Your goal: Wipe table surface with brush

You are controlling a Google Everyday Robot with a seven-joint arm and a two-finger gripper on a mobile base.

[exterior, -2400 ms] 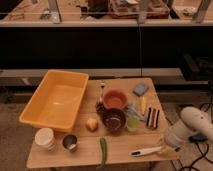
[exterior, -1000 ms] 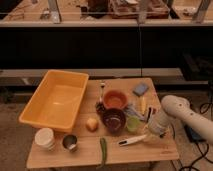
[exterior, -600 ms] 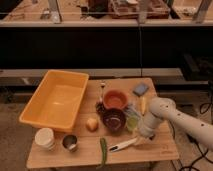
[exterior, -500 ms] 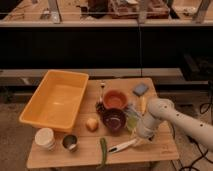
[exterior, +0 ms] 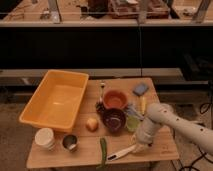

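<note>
The light tan wooden table surface [exterior: 85, 150] fills the middle of the camera view. A slim white brush [exterior: 119, 152] lies low along the table's front edge, just right of the green vegetable [exterior: 103, 151]. My gripper [exterior: 138, 146] is at the brush's right end, at the bottom of the white arm [exterior: 170, 122] that comes in from the right. The brush's handle end is under the gripper, and the brush tip points left toward the vegetable.
An orange-yellow tub [exterior: 54, 98] takes the table's left side. Two bowls [exterior: 114, 100], a green cup [exterior: 132, 123], a blue sponge [exterior: 140, 89], a round fruit [exterior: 92, 124], a white cup [exterior: 45, 138] and a metal cup [exterior: 69, 142] crowd the surface.
The arm and gripper have swept left along the front of the table, and the brush has moved left with them, from the right corner to beside the green vegetable.
</note>
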